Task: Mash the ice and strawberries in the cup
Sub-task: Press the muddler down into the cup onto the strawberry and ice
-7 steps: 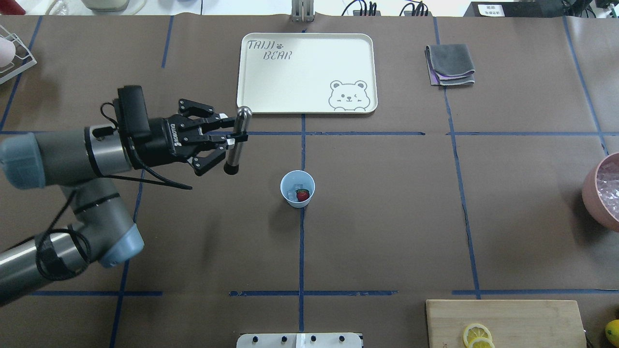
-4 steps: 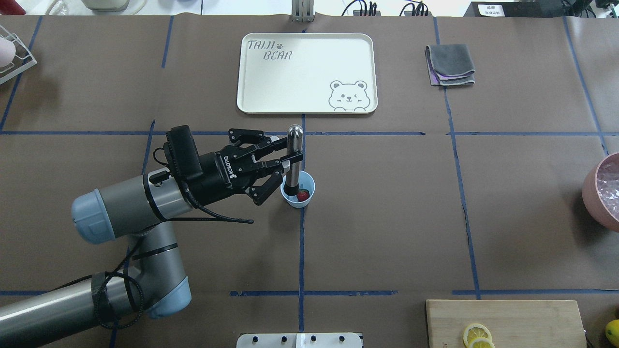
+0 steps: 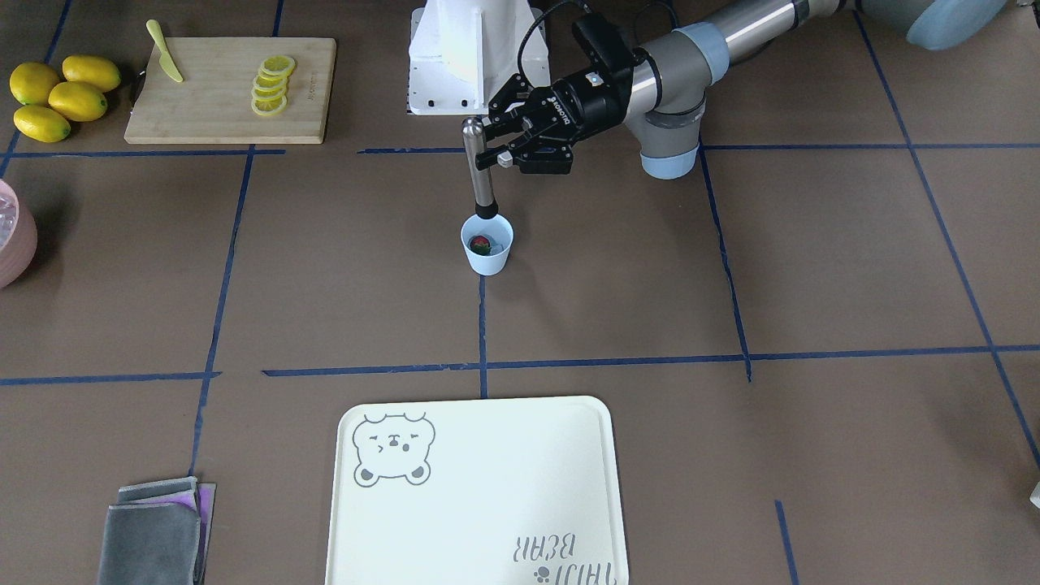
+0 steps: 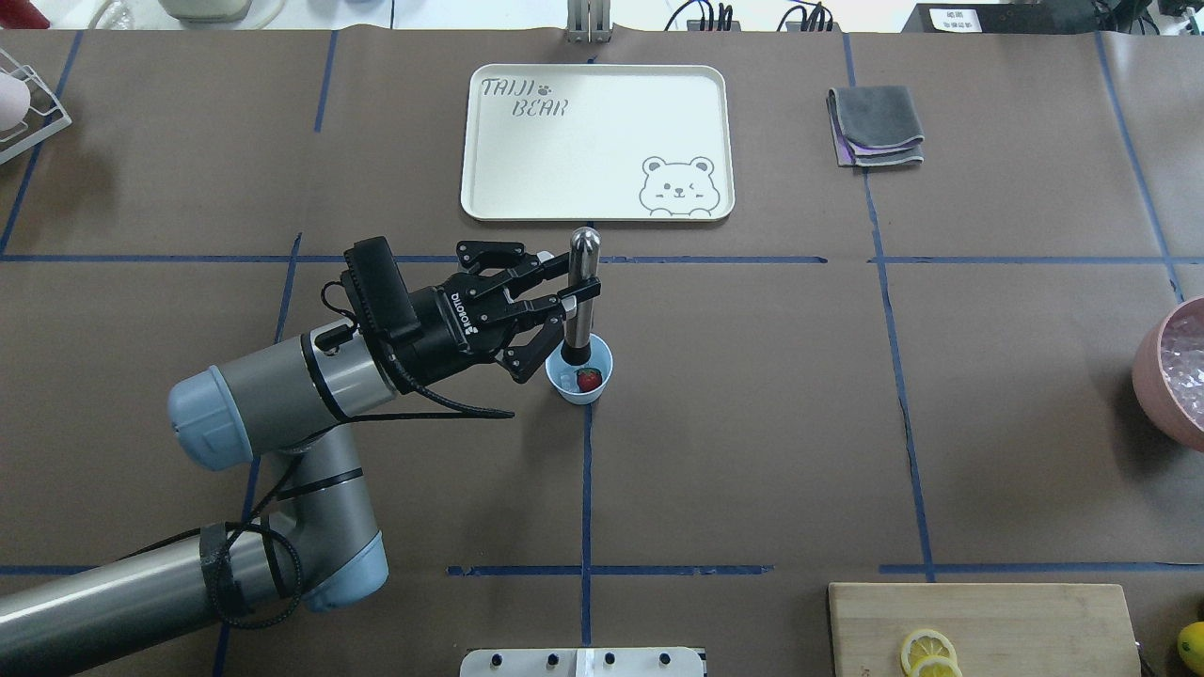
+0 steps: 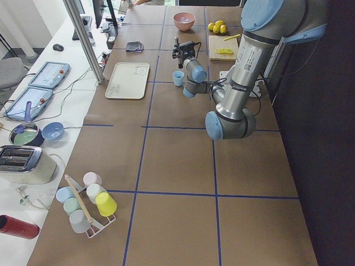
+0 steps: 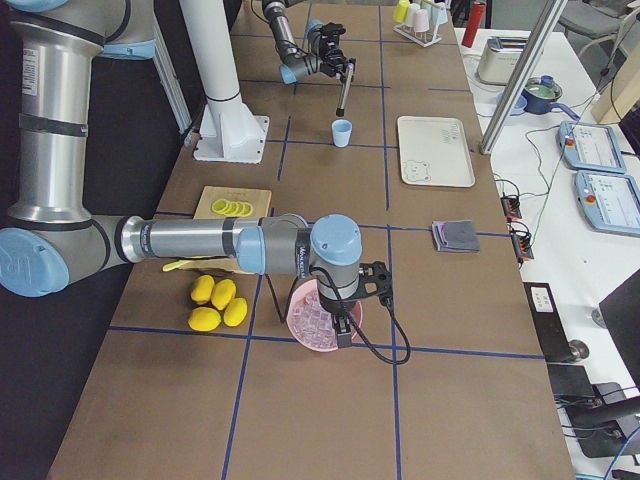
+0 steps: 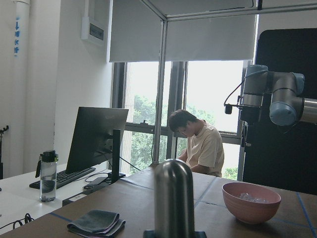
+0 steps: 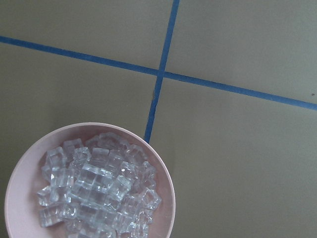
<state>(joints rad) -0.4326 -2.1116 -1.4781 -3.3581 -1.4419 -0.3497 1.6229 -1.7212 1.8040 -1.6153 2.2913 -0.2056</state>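
The light-blue cup (image 4: pixel 595 389) stands at mid-table. It holds one red strawberry (image 4: pixel 589 379) and pale ice chunks (image 4: pixel 565 380). My left gripper (image 4: pixel 570 293) is shut on a steel muddler (image 4: pixel 584 273) and holds it upright. The muddler's black tip is at the cup's mouth. In the front view the muddler (image 3: pixel 479 175) stands over the cup (image 3: pixel 487 258) and the strawberry (image 3: pixel 481 243). My right gripper (image 6: pixel 345 322) hovers over the pink bowl (image 6: pixel 312 325). It is open.
The pink bowl (image 8: pixel 20 163) of ice cubes (image 8: pixel 94 188) sits at the table's right edge (image 4: pixel 1149 362). A white bear tray (image 4: pixel 527 160) lies beyond the cup. There is a folded grey cloth (image 4: pixel 875 124), a cutting board (image 3: pixel 211 106) with lemon slices (image 3: pixel 270 84), and lemons (image 3: pixel 61 93).
My left arm has swung right and toward the robot with the muddler, from left of the cup to over it. The tip has come to the cup's mouth.
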